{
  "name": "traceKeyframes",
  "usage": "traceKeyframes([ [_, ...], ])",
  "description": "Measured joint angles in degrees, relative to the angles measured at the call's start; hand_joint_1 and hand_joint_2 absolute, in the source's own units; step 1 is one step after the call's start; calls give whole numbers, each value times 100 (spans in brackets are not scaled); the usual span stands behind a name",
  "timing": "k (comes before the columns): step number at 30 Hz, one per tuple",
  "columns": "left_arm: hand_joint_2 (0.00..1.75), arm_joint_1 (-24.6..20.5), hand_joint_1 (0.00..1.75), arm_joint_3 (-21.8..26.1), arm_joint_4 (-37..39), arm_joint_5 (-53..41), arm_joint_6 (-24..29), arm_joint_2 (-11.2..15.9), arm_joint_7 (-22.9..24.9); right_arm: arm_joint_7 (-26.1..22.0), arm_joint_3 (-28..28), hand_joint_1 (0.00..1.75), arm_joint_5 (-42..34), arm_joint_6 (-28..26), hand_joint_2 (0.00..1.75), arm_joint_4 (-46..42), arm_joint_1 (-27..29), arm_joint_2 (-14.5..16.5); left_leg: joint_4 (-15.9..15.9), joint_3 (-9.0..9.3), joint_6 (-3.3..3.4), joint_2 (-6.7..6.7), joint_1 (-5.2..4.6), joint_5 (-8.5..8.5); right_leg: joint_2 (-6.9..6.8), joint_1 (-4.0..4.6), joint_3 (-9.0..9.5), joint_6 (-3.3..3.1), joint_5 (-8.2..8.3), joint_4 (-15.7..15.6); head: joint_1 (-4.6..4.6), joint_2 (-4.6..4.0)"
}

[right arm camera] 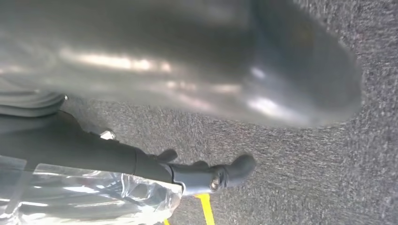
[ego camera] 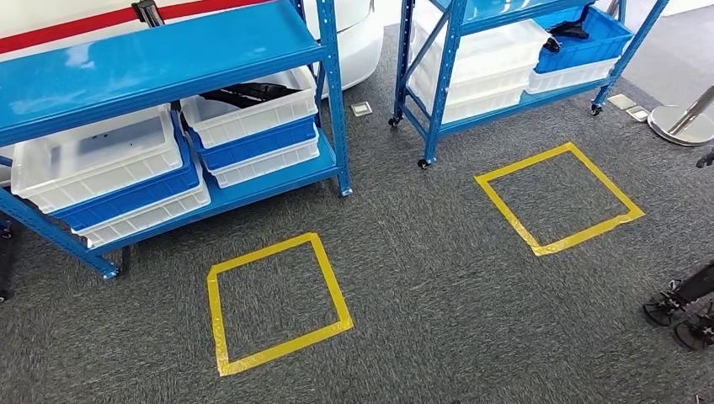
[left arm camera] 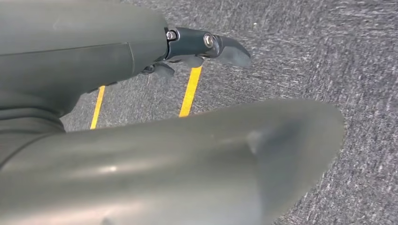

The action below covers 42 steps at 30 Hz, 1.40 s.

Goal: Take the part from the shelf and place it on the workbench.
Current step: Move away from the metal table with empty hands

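Black parts lie in a white bin point(ego camera: 244, 93) on the left blue shelf point(ego camera: 168, 50) and in a blue bin point(ego camera: 581, 34) on the right shelf. My left hand point(left arm camera: 202, 47) hangs over the grey carpet, its fingers stretched out and apart from the thumb, holding nothing. My right hand point(right arm camera: 211, 176) also hangs over the carpet with straight fingers and bare carpet between them and the thumb. Crinkled clear plastic point(right arm camera: 94, 199) lies against the far side of those fingers; I cannot tell what it belongs to.
Two yellow tape squares mark the carpet, one point(ego camera: 278, 303) before the left shelf and one point(ego camera: 560, 198) before the right shelf. White and blue bins point(ego camera: 101, 168) fill the lower shelves. A steel post base point(ego camera: 682, 122) stands at the far right. Dark gear point(ego camera: 682, 311) sits at the right edge.
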Motion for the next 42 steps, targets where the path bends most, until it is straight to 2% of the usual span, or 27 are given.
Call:
traceKeyframes([
  [2,0,1,0,0,-1,-4,4,4,-3,-8,-22,0,10,0,0,-5,-2,2,442,-202,-85,26,52,-259,-2,-15,22,-50,-14,-4,-24,0],
  [4,0,2,0,0,-1,-7,6,3,-5,-13,-43,0,20,0,0,-7,1,-1,1208,-622,-162,53,114,-597,-8,-1,26,-83,-33,-3,-39,0],
  [5,0,5,0,1,-1,-8,6,3,-6,-15,-56,0,30,0,0,-7,6,-3,1495,-801,-179,59,137,-668,-10,8,28,-87,-43,-3,-40,0],
  [6,0,10,0,1,-1,-12,5,3,-7,-18,-78,0,42,0,0,-9,13,-5,1582,-889,-181,62,152,-616,-9,15,36,-87,-52,-3,-39,0],
  [7,0,14,0,2,-1,-19,5,3,-7,-25,-102,0,57,0,0,-12,19,-6,1423,-854,-166,62,158,-444,-5,21,52,-83,-62,-3,-40,0],
  [9,0,14,0,2,-1,-39,2,4,-7,-48,-149,0,93,0,0,-19,26,-3,633,-528,-87,62,143,28,3,23,94,-70,-82,-10,-39,0],
  [10,0,8,0,2,-1,-46,0,7,-8,-62,-172,0,112,0,0,-22,25,-1,292,-377,-50,67,123,177,6,32,110,-55,-90,-20,-35,0],
  [11,0,2,0,1,-1,-52,-2,10,-12,-73,-197,0,132,0,0,-26,23,2,78,-283,-22,70,99,243,5,28,117,-37,-96,-31,-39,0],
  [13,0,-4,0,1,-1,-56,-9,16,-20,-88,-245,0,167,0,0,-34,24,10,-15,-250,10,72,49,231,-5,22,134,28,-99,-73,-49,0],
  [15,0,-1,0,2,-1,-60,-16,16,-26,-97,-287,0,193,0,0,-48,24,23,-181,-154,95,63,49,294,-19,42,149,75,-100,-88,-46,0],
  [16,0,-1,0,2,-1,-62,-19,14,-28,-101,-306,0,204,0,0,-54,19,21,-280,-94,148,62,54,339,-20,64,106,67,-156,15,-38,0],
  [17,0,-4,0,2,-1,-64,-23,11,-31,-104,-327,0,210,0,0,-58,15,14,-365,-39,187,62,59,380,-19,83,0,40,-265,241,-19,0],
  [19,0,-13,0,1,-1,-67,-28,9,-34,-107,-370,0,216,0,0,-59,18,-10,-400,-15,222,61,30,390,-14,81,-379,-12,-584,986,0,0],
  [21,0,-14,0,1,-1,-67,-31,9,-35,-107,-403,0,217,0,0,-59,34,-24,-396,-6,220,50,3,373,-14,70,-660,31,-700,1450,4,0],
  [22,0,-13,0,2,-1,-67,-32,7,-35,-107,-411,0,217,0,0,-59,39,-31,-388,4,207,42,-3,360,-15,68,-643,82,-614,1361,5,0],
  [24,0,-12,0,2,-1,-67,-36,1,-35,-108,-419,0,219,0,0,-60,36,-46,-337,22,154,28,-8,312,-17,63,-290,171,-261,585,8,0],
  [25,0,-13,0,2,-1,-67,-38,-2,-35,-108,-425,0,220,0,0,-61,30,-49,-287,17,114,22,-24,266,-15,65,-102,171,-115,206,11,0],
  [27,0,-16,0,2,-1,-67,-40,-2,-35,-109,-439,0,221,0,0,-63,20,-49,-201,-1,55,19,-54,187,-9,77,92,91,2,-149,6,0],
  [28,0,-17,0,2,-1,-67,-39,-1,-36,-109,-446,0,221,0,0,-64,19,-48,-182,-8,41,19,-61,165,-6,90,103,48,4,-144,2,0],
  [31,0,-16,0,2,-3,-67,-36,14,-37,-110,-454,0,222,0,0,-66,21,-39,-27,-55,-23,28,-20,54,-1,25,122,-30,11,-151,-14,0],
  [32,0,-17,0,2,-4,-67,-34,18,-37,-111,-455,0,222,0,0,-66,21,-34,168,-140,-70,34,5,-70,-1,-2,131,-50,11,-155,-30,0],
  [34,0,-18,0,2,-3,-67,-33,19,-37,-115,-456,0,223,0,0,-66,21,-26,901,-504,-176,48,77,-438,-7,3,139,-78,0,-155,-66,0],
  [36,0,-14,0,2,-3,-69,-34,20,-37,-117,-462,0,225,0,0,-66,24,-25,1470,-836,-237,58,142,-594,-9,6,144,-87,-12,-154,-68,0],
  [37,0,-11,0,2,-3,-76,-35,20,-38,-118,-469,0,229,0,0,-66,25,-28,1457,-861,-245,60,162,-503,-6,5,154,-87,-19,-154,-68,0],
  [38,0,-9,0,2,-3,-87,-37,21,-40,-119,-480,0,238,0,0,-66,25,-29,1220,-775,-243,60,178,-307,0,3,171,-83,-28,-154,-68,0],
  [40,0,-14,0,1,-3,-116,-54,26,-45,-115,-498,0,276,0,0,-66,24,-26,430,-432,-206,100,178,118,7,9,210,-60,-48,-158,-69,0],
  [42,0,-36,0,-1,-3,-148,-78,33,-48,-93,-506,0,349,0,0,-66,24,-23,-55,-226,-142,145,136,282,-6,31,223,-14,-66,-169,-66,0],
])
